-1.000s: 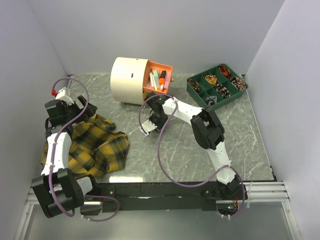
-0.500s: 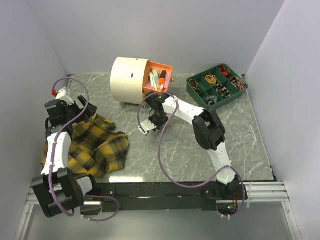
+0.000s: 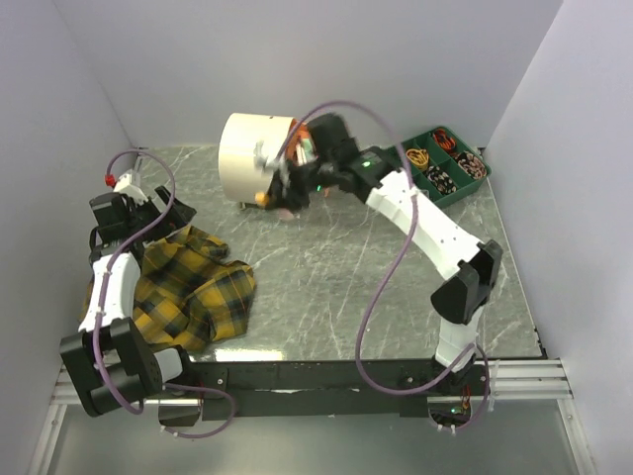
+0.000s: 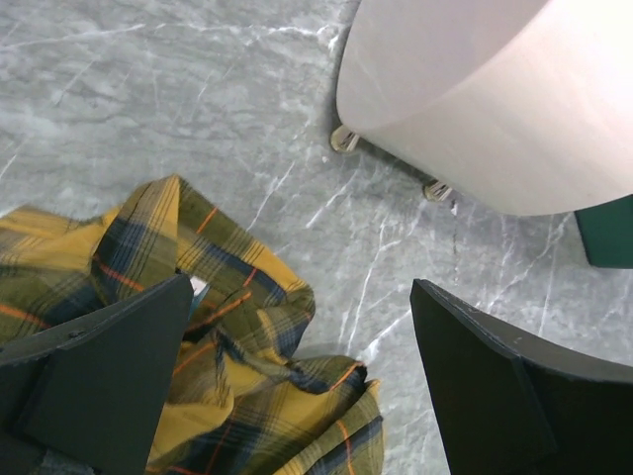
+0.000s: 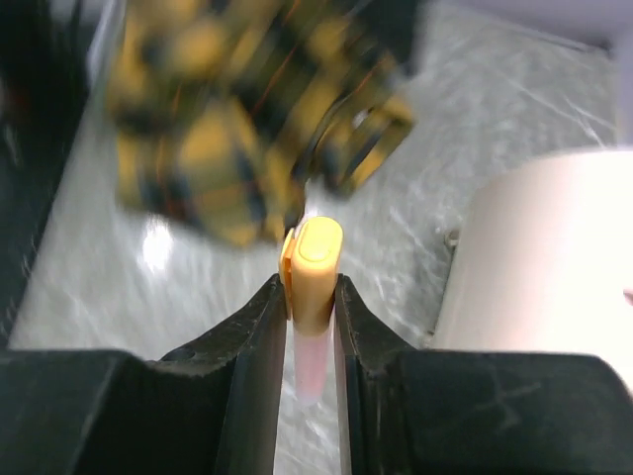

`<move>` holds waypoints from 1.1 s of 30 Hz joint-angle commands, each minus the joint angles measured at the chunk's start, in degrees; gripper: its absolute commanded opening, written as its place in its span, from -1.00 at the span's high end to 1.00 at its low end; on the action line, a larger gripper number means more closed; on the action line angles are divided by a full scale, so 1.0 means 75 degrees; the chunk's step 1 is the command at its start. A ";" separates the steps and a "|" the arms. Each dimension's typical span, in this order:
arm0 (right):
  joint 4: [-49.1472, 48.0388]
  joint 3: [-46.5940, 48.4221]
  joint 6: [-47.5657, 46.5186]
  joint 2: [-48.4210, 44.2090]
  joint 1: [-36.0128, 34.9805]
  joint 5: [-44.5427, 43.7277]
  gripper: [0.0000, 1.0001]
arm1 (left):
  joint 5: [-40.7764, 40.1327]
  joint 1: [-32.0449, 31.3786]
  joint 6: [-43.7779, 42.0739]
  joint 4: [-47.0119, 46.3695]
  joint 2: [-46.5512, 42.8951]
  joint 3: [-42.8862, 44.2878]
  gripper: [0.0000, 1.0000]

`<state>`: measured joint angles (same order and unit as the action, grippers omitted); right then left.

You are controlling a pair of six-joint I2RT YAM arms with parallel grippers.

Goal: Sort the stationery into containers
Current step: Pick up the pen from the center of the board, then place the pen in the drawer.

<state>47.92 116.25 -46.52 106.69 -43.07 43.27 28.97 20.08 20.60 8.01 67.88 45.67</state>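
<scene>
Plaid cloth [image 3: 188,287]: heaped well to the near left of the cream drum chest [image 3: 245,158], unmoved. Chest: where it stood a second ago, though from above you now find its drawer side hidden by the right arm. Green divided tray [image 3: 435,168]: right of the chest, untouched. Right gripper [image 3: 284,178]: a second ago low over the table in front of the chest, now raised against the chest's front, jaws clamped on an orange-capped highlighter [image 5: 315,259]. Left gripper [image 4: 302,297]: over the cloth, left of the chest, jaws spread wide and grasping nothing, as before. You may read this as one item picked and brought to the chest, with the drop into a drawer outstanding.
</scene>
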 commanded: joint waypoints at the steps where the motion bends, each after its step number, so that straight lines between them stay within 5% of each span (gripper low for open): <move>1: -0.4474 -0.0615 0.6172 -0.0292 0.1276 0.0678 1.00 | 0.0520 0.0042 -0.0028 0.0033 0.0371 0.0986 -0.99; 3: -0.5098 -0.0559 0.7532 -0.0037 0.1604 0.0281 1.00 | 0.0567 0.0054 -0.0110 0.0022 0.0617 0.1187 -0.99; 10: -0.5721 0.0262 0.8615 0.0879 0.2507 -0.0390 1.00 | 0.0848 0.0112 -0.0167 0.0150 0.1285 0.2030 -0.99; 21: -0.5944 0.1351 0.8945 0.2272 0.2872 -0.0952 1.00 | 0.1363 0.0264 -0.0450 0.0280 0.1508 0.2243 -0.99; 24: -0.5991 0.1621 0.8945 0.2519 0.2871 -0.1198 0.85 | 0.1492 0.0312 -0.0438 0.0268 0.1660 0.2313 -0.99; 28: -0.5886 0.1762 0.8840 0.2649 0.2860 -0.1526 0.08 | 0.1598 0.0323 -0.0415 0.0268 0.1906 0.2582 -0.99; 33: -0.5769 0.1563 0.8699 0.2286 0.2871 -0.1690 -0.19 | 0.1774 0.0323 -0.0286 0.0034 0.2176 0.2875 -0.99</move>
<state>6.61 126.13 19.68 126.89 -21.74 32.67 39.46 22.24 18.55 11.35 83.26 63.26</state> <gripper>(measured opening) 0.571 0.995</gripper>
